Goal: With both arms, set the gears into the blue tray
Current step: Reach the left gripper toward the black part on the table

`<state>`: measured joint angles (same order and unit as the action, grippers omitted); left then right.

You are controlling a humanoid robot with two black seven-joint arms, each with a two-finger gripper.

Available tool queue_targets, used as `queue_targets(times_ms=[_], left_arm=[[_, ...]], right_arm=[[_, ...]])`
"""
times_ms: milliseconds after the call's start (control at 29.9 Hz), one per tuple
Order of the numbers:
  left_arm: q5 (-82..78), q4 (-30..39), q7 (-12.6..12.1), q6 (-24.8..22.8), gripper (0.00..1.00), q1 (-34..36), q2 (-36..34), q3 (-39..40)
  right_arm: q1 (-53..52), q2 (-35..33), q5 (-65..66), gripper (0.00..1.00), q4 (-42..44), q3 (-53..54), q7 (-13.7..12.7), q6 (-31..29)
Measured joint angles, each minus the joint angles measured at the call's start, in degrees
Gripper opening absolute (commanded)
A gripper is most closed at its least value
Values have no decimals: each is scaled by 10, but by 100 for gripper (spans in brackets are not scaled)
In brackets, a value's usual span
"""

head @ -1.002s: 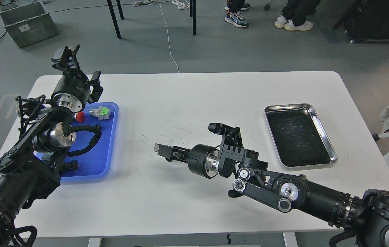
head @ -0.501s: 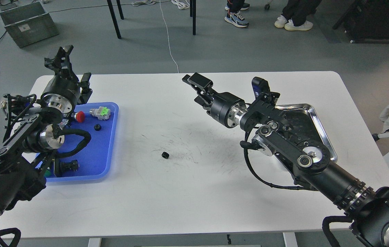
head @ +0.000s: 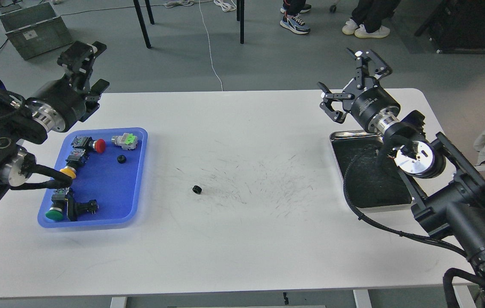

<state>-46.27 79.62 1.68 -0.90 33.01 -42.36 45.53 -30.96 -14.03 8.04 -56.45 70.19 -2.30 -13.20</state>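
The blue tray (head: 109, 192) lies on the left side of the white table. One small black gear (head: 121, 159) rests inside it near its right rim. A second gear (head: 197, 189) lies loose on the table's middle, apart from both trays. My left gripper (head: 91, 68) hangs above the table's far left corner, beyond the tray, open and empty. My right gripper (head: 340, 76) is raised over the far right of the table, just beyond the steel tray, with its claw fingers spread wide and nothing between them.
The blue tray also holds a red-capped button (head: 99, 145), a grey part with a green top (head: 125, 140), and yellow-capped (head: 67, 172) and green-capped (head: 55, 214) pieces. A steel tray (head: 340, 134) with a black inside sits at right. People's feet and table legs stand beyond the table.
My right arm swung from the table's middle up and back to the far right, leaving a gear on the table. My left arm pulled back left, uncovering the tray.
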Motion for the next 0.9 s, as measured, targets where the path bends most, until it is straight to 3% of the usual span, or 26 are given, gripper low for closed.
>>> queue_targets(times_ms=[134,267,501,902], left_arm=[[-112,67,-22,-7,98,0,-7,-30],[-247,87,-32,-8,98,1,0,-87],[-404,83,-48,-9,98,8,31,-167],[-710,47,-51,-5,98,21,53,-258]], right_arm=[[37,-41,-109,94,46,26,0,-54],[65,-65,-176,94,93,49,-1,-84],[75,-74,-201,94,170,60,-2,-122],[76,-69,-202,94,176,54,-2,-132]])
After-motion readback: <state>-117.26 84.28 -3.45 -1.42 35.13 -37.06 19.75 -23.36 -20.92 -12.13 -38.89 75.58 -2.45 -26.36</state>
